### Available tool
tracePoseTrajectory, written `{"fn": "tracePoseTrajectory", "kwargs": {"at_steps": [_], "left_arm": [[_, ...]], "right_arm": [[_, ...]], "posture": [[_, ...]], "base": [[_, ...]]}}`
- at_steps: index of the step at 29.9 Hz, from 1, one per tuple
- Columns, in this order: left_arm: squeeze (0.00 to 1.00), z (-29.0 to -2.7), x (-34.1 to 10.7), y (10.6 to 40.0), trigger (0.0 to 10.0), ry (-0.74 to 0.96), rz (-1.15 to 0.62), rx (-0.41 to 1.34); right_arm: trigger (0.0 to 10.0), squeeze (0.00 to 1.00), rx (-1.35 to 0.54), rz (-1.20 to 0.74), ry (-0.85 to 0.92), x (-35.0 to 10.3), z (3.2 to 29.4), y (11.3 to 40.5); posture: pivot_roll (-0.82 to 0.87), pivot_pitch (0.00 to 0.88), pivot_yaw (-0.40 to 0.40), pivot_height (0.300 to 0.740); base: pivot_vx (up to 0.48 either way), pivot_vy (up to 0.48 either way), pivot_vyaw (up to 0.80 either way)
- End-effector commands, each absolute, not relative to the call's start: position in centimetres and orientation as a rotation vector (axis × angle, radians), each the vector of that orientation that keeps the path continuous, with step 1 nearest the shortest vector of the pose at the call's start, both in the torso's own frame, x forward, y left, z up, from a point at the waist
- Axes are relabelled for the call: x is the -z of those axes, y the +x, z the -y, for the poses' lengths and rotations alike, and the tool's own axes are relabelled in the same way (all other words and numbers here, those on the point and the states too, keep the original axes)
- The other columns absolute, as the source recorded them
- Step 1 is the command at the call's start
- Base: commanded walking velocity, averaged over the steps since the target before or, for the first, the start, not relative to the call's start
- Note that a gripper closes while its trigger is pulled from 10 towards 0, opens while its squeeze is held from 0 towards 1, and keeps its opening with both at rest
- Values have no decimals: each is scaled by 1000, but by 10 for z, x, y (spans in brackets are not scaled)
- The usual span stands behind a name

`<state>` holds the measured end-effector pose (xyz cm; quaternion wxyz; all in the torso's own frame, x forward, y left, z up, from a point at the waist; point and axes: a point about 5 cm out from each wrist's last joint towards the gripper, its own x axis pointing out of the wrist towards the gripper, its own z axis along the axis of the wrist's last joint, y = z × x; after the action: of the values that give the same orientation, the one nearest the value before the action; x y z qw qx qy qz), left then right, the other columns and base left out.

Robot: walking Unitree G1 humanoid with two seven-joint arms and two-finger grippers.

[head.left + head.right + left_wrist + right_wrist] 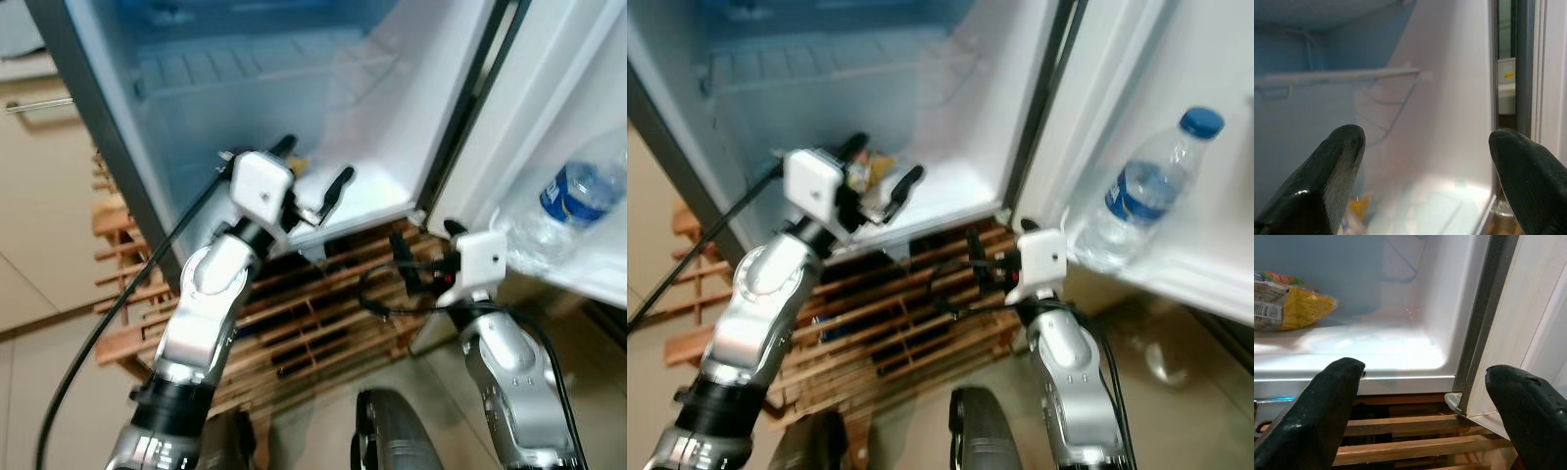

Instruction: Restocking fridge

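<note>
The small fridge stands open, its white floor lit. On that floor, toward the left, lies a yellow snack packet. My left gripper is open just inside the fridge's lower compartment, above the floor and close over the packet, holding nothing. A clear water bottle with a blue cap and label leans in the door shelf on the right. Below the fridge's front edge near the hinge, my right gripper is open and empty, pointing at the fridge.
The fridge rests on a wooden slatted rack. A wire shelf spans the compartment above my left gripper. A beige cabinet with a bar handle stands at the left. The open door hangs to the right.
</note>
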<state>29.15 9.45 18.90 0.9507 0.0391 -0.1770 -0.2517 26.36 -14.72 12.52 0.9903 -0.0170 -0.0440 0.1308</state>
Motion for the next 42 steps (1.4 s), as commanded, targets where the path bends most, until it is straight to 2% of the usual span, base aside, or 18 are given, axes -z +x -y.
{"fn": "tracePoseTrajectory", "kwargs": {"at_steps": [1,4,18,27,33,42], "left_arm": [[0,-89,-195,290,10000,59,378,511],[0,-90,-192,295,10000,49,341,451],[0,-95,-165,296,10000,95,253,382],[0,-99,-161,299,10000,74,229,360],[0,-109,-147,300,10000,73,157,295],[0,-108,-146,299,10000,71,156,294]], "right_arm": [[10000,0,-249,106,-38,-128,151,266],[10000,0,-259,112,-34,-128,149,269],[10000,0,-298,116,-18,-128,145,273],[10000,0,-310,103,2,-125,138,278],[10000,0,-258,69,17,-116,142,279],[10000,0,-232,51,-3,-112,148,279]], "posture": [[-98,0,-11,657],[-95,0,-10,670],[-84,0,-32,740],[-68,0,-25,740],[-69,0,-11,740],[-74,0,-25,740]], "base": [[0,0,-406],[0,0,0],[0,0,0],[0,0,0],[0,0,0],[0,0,0]]}}
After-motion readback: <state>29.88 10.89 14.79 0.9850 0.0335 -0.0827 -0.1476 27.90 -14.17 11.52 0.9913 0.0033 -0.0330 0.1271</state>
